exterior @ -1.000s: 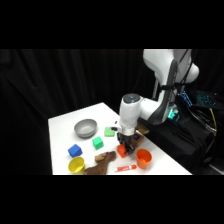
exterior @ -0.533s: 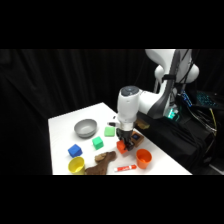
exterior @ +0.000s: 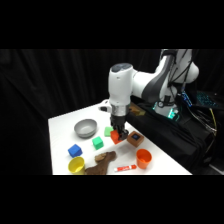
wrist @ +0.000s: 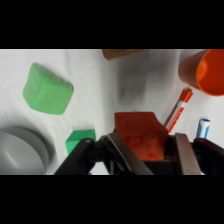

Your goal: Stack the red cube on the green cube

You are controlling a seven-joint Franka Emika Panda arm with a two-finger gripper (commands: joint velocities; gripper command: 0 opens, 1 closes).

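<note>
My gripper [exterior: 116,133] is shut on the red cube [exterior: 116,137], which hangs a little above the table. In the wrist view the red cube [wrist: 140,134] fills the space between the fingers of the gripper [wrist: 150,151]. The green cube [exterior: 98,143] sits on the table to the left of the gripper and slightly nearer the front. It shows in the wrist view as a small emerald block [wrist: 80,140] just left of the left finger, apart from the red cube.
A paler green cube [exterior: 108,131] [wrist: 47,95] sits close behind the gripper. A brown block [exterior: 134,138] is on its right. Also on the table are a grey bowl [exterior: 85,128], a blue cube [exterior: 75,150], a yellow cup [exterior: 76,164], a brown toy [exterior: 102,162], a red marker [exterior: 125,168] and an orange cup [exterior: 143,158].
The gripper has risen and shifted left with the red cube in it, from near the orange cup toward the green cubes.
</note>
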